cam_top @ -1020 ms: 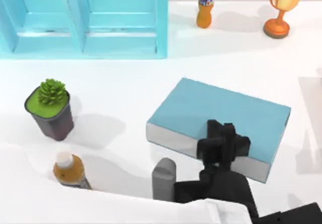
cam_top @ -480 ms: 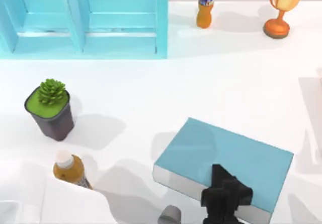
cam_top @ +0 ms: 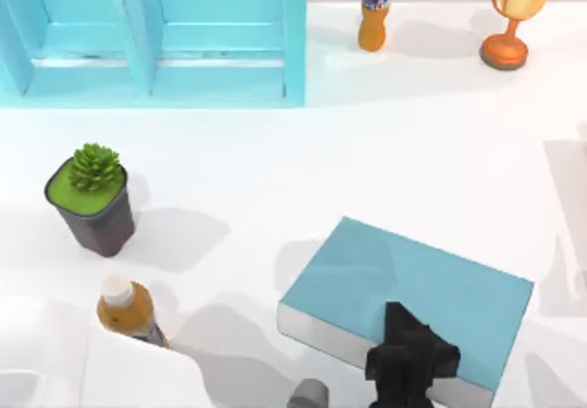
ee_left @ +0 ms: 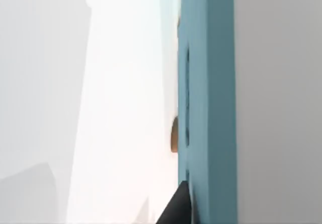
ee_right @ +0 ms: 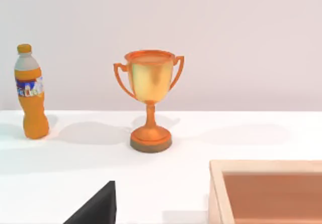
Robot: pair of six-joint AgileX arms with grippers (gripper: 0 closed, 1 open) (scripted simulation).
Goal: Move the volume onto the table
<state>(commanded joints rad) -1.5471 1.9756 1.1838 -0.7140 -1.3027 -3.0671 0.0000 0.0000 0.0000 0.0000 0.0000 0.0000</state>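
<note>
My left gripper (cam_top: 410, 358) has its jaws clamped on the volume (cam_top: 413, 280), gripping it at the middle of the long page edge nearest me. The volume sits flat and level in the near part of the desk (cam_top: 275, 170), right of centre. Its shadow falls off to the left, so I judge it is hanging a little above the surface and not resting on it.

It is a big, thin, stiff slab, and I expect it to be fairly heavy for a one-edge hold. The far side will want to sag and the smooth cover may slip. A grip at mid-edge, taking in cover and pages together, looks the right place to hold it.

The desk under it is plain, white, smooth and flat, with free room all round. The potted plant (cam_top: 92, 202) and the near orange bottle (cam_top: 128, 309) stand well apart on the left. The light-blue shelf unit (cam_top: 220, 50), a second bottle (cam_top: 374, 9) and the trophy (cam_top: 514, 14) are at the far edge. My right arm is parked at the desk's right, beside a wooden box (ee_right: 266, 189).
</note>
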